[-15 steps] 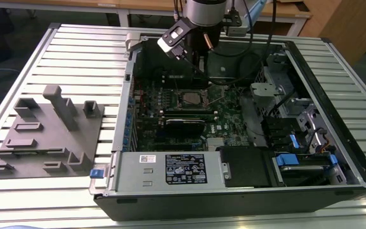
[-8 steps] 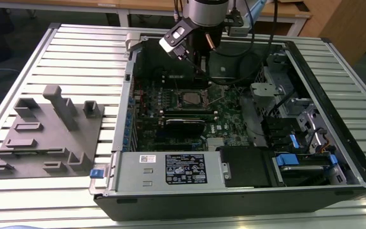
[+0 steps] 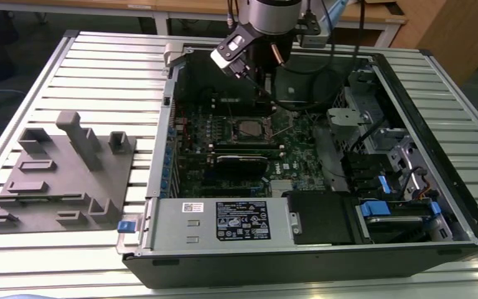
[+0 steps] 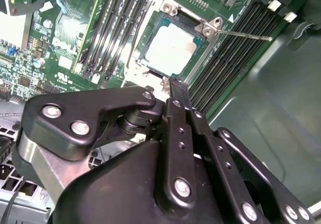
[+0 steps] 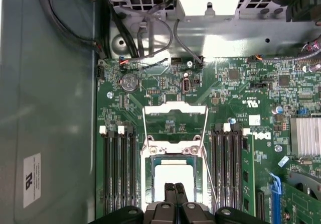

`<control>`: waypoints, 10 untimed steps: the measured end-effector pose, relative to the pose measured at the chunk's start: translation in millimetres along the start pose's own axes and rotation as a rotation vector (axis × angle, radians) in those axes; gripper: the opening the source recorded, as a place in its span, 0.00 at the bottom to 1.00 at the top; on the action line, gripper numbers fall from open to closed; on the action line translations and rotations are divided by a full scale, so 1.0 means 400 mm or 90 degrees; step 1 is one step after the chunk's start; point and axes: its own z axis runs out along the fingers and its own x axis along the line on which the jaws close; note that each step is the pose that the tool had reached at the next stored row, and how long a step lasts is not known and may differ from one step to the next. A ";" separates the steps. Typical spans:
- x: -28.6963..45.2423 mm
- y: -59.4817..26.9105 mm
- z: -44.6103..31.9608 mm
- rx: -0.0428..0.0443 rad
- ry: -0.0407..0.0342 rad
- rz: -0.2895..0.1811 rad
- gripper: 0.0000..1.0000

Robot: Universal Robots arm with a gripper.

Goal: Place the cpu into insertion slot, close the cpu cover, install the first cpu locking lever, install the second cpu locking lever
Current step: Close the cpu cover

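The jaws are pressed together with nothing between them, close over the chip (image 5: pixel 173 176), which lies in its socket (image 4: pixel 185 18). The metal cover (image 5: pixel 175 111) seems flipped open.

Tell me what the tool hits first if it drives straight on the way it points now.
Probably the cpu cover: in the second wrist view the tool points down at the motherboard, its tip over the cover's rim beside the cpu. Depth is unclear.
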 end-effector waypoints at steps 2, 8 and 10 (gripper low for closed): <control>0.000 0.007 0.000 0.0000 0.0000 0.000 0.11; 0.001 0.029 0.001 0.0000 0.0000 0.000 0.11; 0.001 0.037 0.001 0.0000 0.0000 0.000 0.11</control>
